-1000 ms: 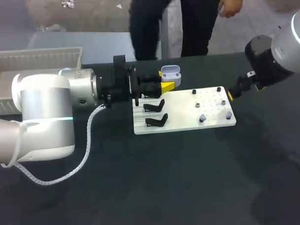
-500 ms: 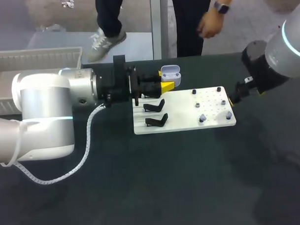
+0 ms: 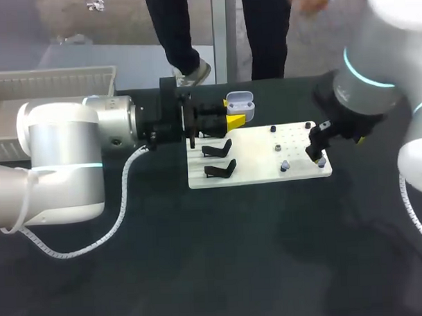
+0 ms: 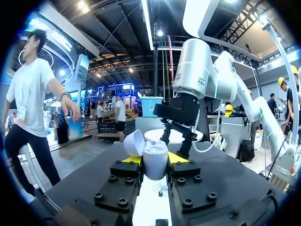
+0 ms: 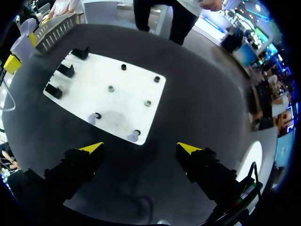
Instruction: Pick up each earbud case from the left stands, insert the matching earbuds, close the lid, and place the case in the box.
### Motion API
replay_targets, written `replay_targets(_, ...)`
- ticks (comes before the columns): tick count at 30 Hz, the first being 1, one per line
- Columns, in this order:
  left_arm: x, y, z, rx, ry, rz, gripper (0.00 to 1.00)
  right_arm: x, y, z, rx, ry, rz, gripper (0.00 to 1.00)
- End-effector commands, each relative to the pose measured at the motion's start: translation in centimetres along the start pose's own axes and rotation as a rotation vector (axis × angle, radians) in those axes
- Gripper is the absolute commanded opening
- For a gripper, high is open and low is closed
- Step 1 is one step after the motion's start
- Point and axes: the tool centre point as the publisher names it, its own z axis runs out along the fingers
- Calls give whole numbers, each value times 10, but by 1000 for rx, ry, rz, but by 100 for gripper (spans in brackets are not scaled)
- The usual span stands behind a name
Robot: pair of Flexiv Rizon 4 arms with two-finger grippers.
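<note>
Left end effector (image 4: 154, 162): clamped on the open case (image 3: 239, 99), lid up, held just past the board's far left corner.
Right end effector (image 5: 140, 149): spread wide, above the right end of the board (image 5: 117, 101).
Earbuds (image 5: 133, 136): on the board, ahead of the right end effector.
Stands (image 3: 219, 160): on the board's left.
Box (image 3: 49, 84): far left of the bench.

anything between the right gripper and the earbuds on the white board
Nothing visible does: the right gripper hangs, jaws open, at the end of the white board, the nearest earbud just ahead of it.
</note>
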Motion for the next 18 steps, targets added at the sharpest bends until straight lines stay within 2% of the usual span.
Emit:
replay_targets(1,0,0,0,-3,-3,1,0,-5,11,5,28,31,-4,100)
replay_targets(5,0,0,0,-3,-3,1,0,-3,16,9,80,57,-24,100)
replay_targets(18,0,0,0,-3,-3,1,0,1,21,23,102,101,19,100)
